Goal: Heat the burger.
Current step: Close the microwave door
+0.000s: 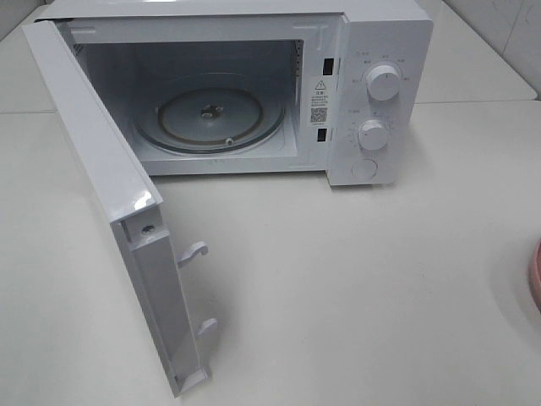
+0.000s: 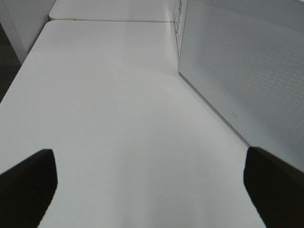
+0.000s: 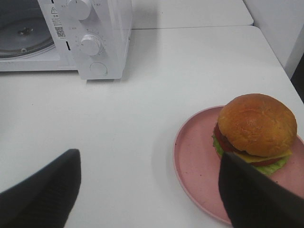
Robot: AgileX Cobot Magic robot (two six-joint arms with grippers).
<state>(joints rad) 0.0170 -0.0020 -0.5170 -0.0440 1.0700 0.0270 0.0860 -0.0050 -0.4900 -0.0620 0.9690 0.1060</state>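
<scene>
The burger [image 3: 256, 130], with its golden-brown bun, lettuce, cheese and tomato, sits upright on a round pink plate [image 3: 194, 161] in the right wrist view. My right gripper [image 3: 149, 190] hangs open just short of the plate, nothing between its dark fingers [image 3: 42, 190]. In the high view only a sliver of the pink plate [image 1: 535, 275] shows at the right edge, and the burger is out of frame. The white microwave [image 1: 372, 93] stands at the back with its door [image 1: 110, 203] swung wide open and the glass turntable [image 1: 211, 118] bare. My left gripper [image 2: 149, 190] is open over the table beside the door.
The open microwave door [image 2: 247, 71] juts toward the front left, with two latch hooks [image 1: 196, 252] on its edge. Two knobs [image 1: 382, 85] and a button are on the microwave's right panel. The white table [image 1: 355, 288] runs to an edge at the right.
</scene>
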